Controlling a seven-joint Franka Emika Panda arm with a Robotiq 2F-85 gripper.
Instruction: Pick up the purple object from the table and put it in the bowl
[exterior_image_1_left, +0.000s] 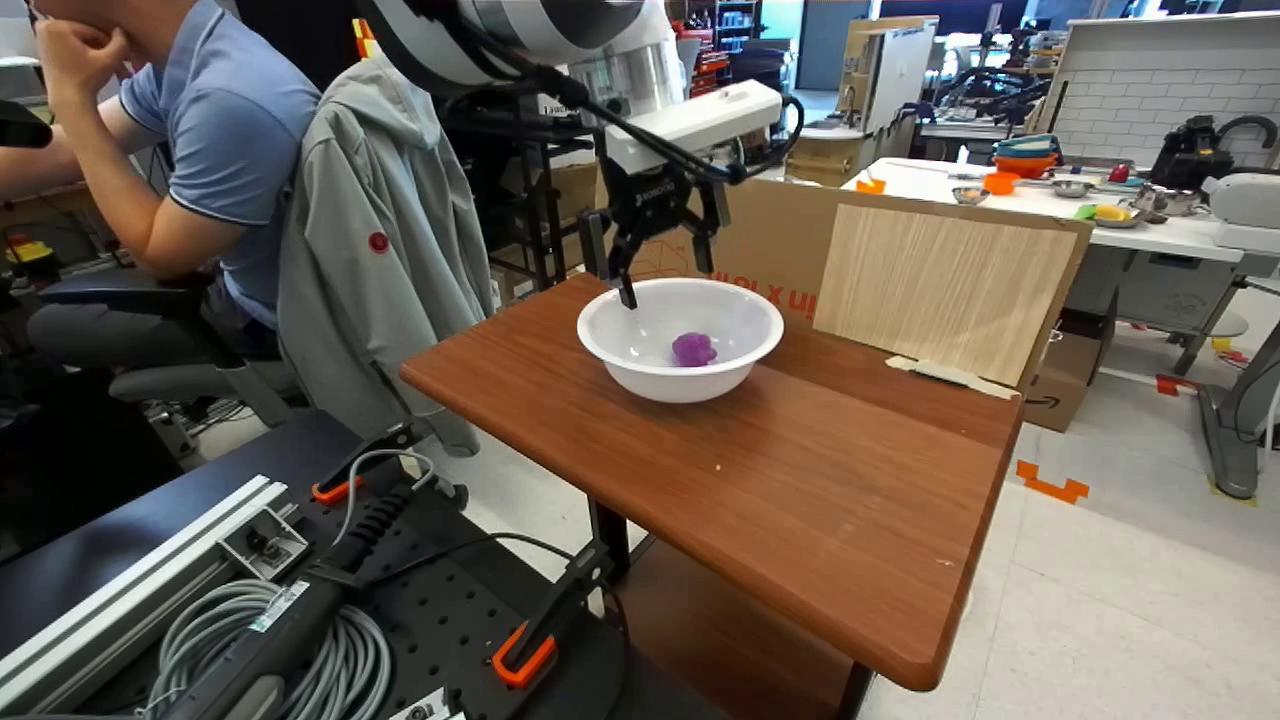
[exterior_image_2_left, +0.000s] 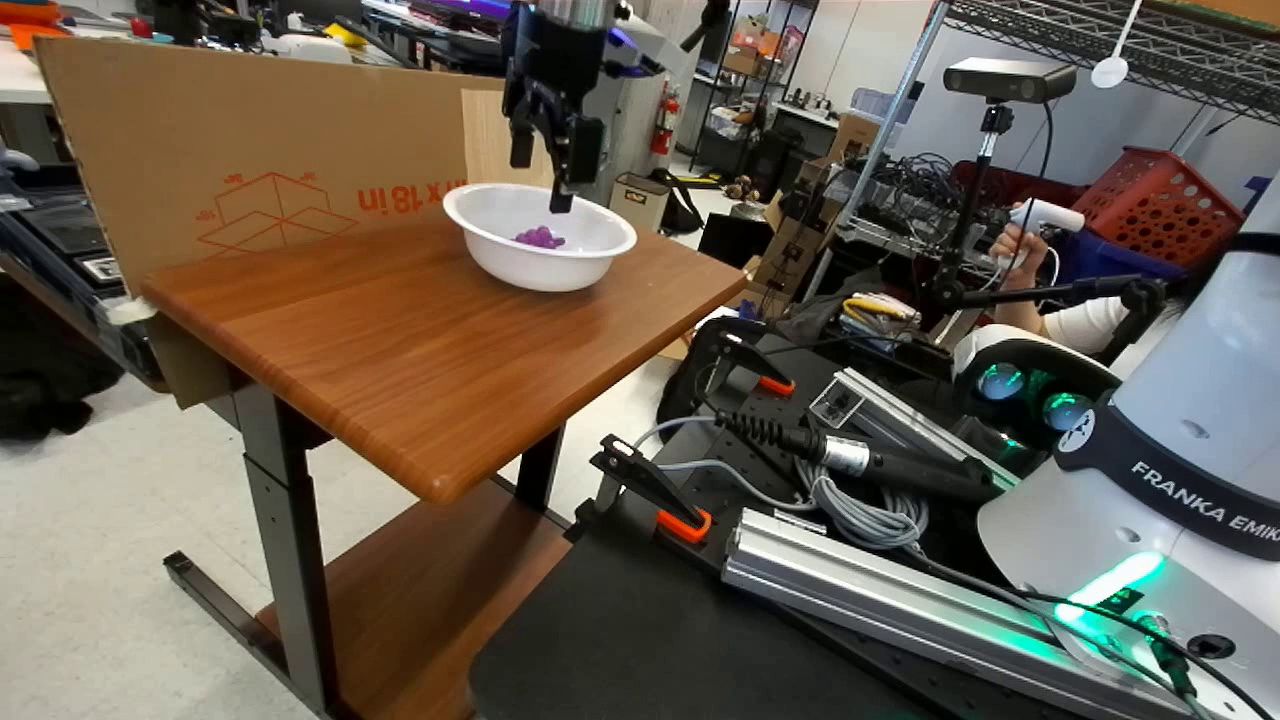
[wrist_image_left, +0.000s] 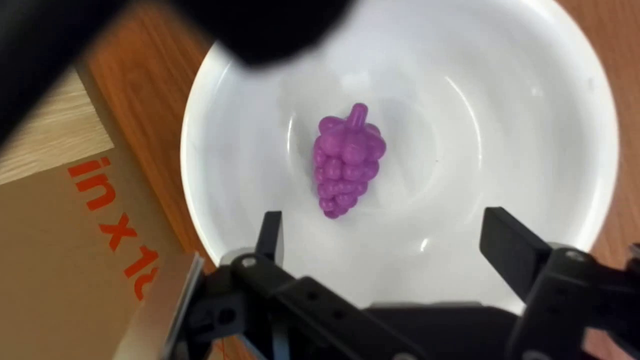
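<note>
The purple object, a bumpy grape cluster, lies inside the white bowl in both exterior views (exterior_image_1_left: 693, 349) (exterior_image_2_left: 540, 237). In the wrist view the purple object (wrist_image_left: 347, 160) rests on the bowl floor, left of the bowl's centre. The bowl (exterior_image_1_left: 672, 386) stands upright near the back edge of the reddish-brown table (exterior_image_1_left: 800, 480). It also shows in an exterior view (exterior_image_2_left: 540, 276) and in the wrist view (wrist_image_left: 450, 150). My gripper (exterior_image_1_left: 667, 280) is just above the bowl, fingers spread and empty. In the wrist view its fingertips (wrist_image_left: 382, 215) are wide apart, with nothing between them.
A cardboard sheet (exterior_image_2_left: 260, 130) stands along the table's back edge, with a pale wood panel (exterior_image_1_left: 945, 280) against it. A black bench (exterior_image_1_left: 450, 590) with orange clamps and coiled cable is by the table. A person (exterior_image_1_left: 235, 150) sits beside a chair with a grey jacket.
</note>
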